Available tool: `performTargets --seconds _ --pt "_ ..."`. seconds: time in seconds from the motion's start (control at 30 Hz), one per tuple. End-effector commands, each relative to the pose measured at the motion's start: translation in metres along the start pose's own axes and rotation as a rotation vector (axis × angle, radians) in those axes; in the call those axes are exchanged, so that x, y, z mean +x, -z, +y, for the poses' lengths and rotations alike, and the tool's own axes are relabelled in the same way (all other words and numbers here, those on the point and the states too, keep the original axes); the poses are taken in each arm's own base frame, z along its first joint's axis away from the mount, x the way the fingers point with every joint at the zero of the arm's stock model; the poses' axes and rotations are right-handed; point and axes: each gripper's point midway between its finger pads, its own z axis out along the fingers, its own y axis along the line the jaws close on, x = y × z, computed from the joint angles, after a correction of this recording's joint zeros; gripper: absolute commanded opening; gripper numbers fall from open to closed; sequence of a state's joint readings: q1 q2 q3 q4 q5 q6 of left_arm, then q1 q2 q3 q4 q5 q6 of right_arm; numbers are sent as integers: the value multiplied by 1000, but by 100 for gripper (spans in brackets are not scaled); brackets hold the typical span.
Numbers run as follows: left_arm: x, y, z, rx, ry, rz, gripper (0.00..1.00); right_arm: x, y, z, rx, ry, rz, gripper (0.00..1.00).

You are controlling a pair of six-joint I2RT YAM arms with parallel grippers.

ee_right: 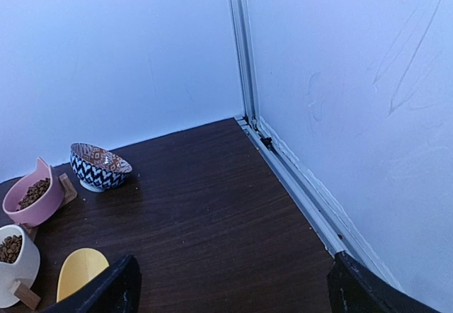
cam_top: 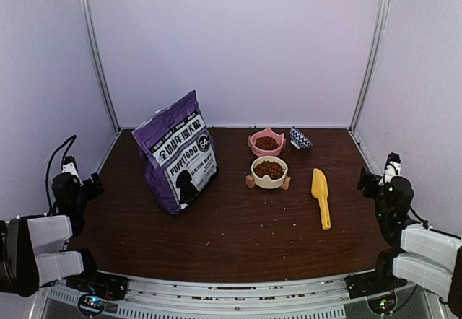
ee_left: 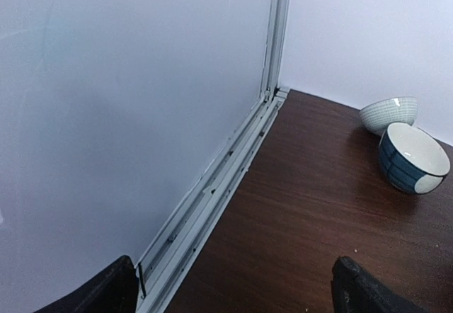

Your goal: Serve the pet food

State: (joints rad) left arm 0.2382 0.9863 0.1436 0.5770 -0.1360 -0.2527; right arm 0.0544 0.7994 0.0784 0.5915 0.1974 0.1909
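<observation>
Two bowls already hold pet food. Dark kibble fills the cream bowl, which sits on a small wooden stand at mid-table. More kibble lies in the pink bowl just behind it. The purple bag stands upright to the left, label facing the arms. A yellow scoop lies flat to the right of the cream bowl, handle toward the near edge, within the right arm's reach. A patterned bowl sits tilted near the back wall. The left gripper and right gripper hover over opposite table edges, well apart from everything. Each has its jaws spread wide and holds nothing. The left wrist camera shows two more bowls, possibly hidden behind the bag from above. A few crumbs dot the table, so serving looks essentially done.
</observation>
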Motion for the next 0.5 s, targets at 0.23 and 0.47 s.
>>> performTargets --seconds 0.23,0.47 --pt "-58 -34 -27 46 -60 -186 98 -38 -32 23 -60 28 -139 91" --pt "-55 -35 -32 46 -82 -184 98 -39 -27 22 -63 25 -156 91"
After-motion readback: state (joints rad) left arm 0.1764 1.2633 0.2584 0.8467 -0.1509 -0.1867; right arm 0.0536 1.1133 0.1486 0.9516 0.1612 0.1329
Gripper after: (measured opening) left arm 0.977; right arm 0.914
